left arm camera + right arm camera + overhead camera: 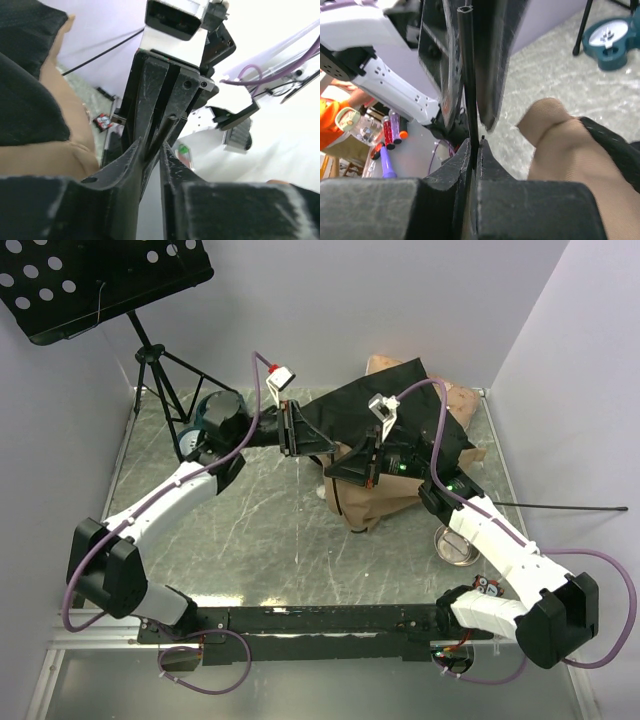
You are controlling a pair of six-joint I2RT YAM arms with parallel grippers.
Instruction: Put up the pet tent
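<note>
Blue double bowl (212, 412) beside music stand (100, 280) tripod, rear left of bench (280, 530). Steel bowl (452, 548) front right.

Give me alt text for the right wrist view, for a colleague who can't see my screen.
The right end effector is shut on a thin black tent pole that runs straight up the middle of the frame. Tan tent fabric bulges just to its right, and a blue double pet bowl sits at the top right.
</note>
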